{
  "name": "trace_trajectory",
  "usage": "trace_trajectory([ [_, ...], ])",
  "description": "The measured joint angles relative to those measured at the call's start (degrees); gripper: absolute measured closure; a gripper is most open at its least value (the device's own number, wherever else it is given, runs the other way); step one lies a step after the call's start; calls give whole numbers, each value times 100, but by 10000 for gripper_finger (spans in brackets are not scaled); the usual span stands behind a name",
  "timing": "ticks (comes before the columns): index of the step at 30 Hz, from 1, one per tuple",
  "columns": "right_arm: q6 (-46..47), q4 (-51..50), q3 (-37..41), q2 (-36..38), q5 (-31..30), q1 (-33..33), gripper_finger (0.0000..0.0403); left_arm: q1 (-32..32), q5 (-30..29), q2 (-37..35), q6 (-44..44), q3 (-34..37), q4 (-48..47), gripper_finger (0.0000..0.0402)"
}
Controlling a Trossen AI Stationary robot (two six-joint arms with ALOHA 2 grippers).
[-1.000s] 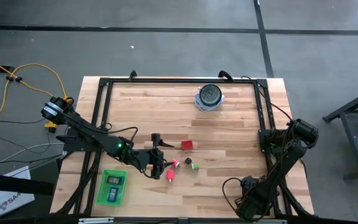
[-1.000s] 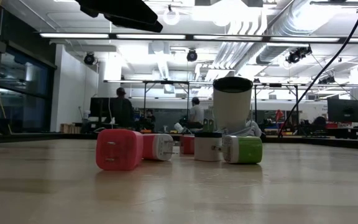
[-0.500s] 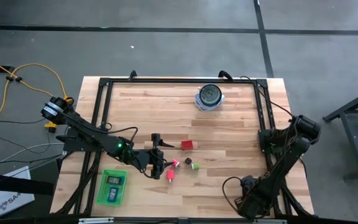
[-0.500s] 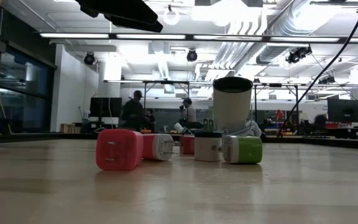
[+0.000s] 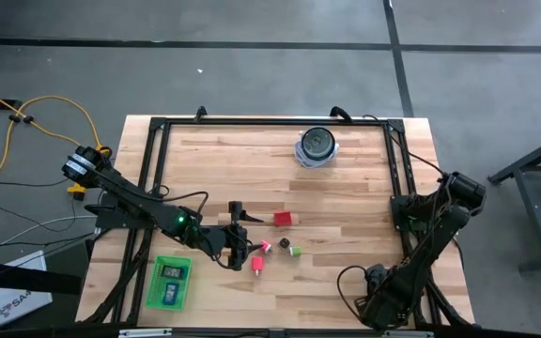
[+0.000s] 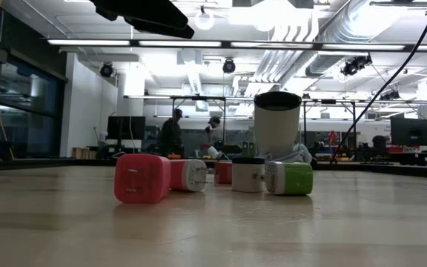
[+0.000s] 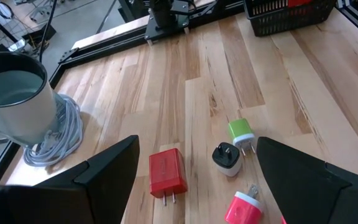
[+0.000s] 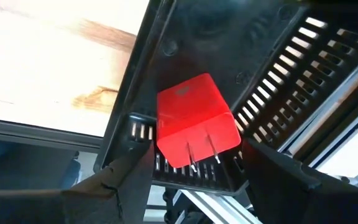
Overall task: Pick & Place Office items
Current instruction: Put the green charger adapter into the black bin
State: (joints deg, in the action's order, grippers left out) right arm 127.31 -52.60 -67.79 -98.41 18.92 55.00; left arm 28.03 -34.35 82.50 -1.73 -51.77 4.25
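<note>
The right arm is nudged slightly outward, with the right gripper [image 8: 194,163] clamped on a red block [image 8: 194,118] over the black basket [image 8: 291,74], so a drop looks close. The left gripper [image 7: 196,142] is kept unmoved above the remaining office items [image 5: 269,246] on the counter [image 5: 355,197], its fingers [image 7: 114,168] spread wide.

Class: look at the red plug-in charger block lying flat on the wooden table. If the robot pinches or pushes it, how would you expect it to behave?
The red charger block looks like a rigid plastic box, so it should probably stay stiff when pinched. It lies on a flat face, so it would likely slide rather than roll. Its glossy sides might slip, and its two prongs could catch on the wood.
</note>
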Motion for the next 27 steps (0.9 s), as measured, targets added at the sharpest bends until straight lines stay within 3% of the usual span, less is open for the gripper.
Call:
trace_trajectory([
  [10, -313, -172, 0, 233, 43, -110, 172, 2, 0, 0, 1, 0, 0, 85],
  [17, -795, -812, 0, 944, -726, -573, 172, 0, 0, 0, 1, 0, -2, 85],
  [22, -2012, -855, -2, 1303, -1822, -1226, 172, 0, 0, 0, 72, 0, -73, 85],
  [27, -3993, -672, -2, 1272, -2456, -1964, 172, 0, -1, 0, 260, 0, -304, 85],
])
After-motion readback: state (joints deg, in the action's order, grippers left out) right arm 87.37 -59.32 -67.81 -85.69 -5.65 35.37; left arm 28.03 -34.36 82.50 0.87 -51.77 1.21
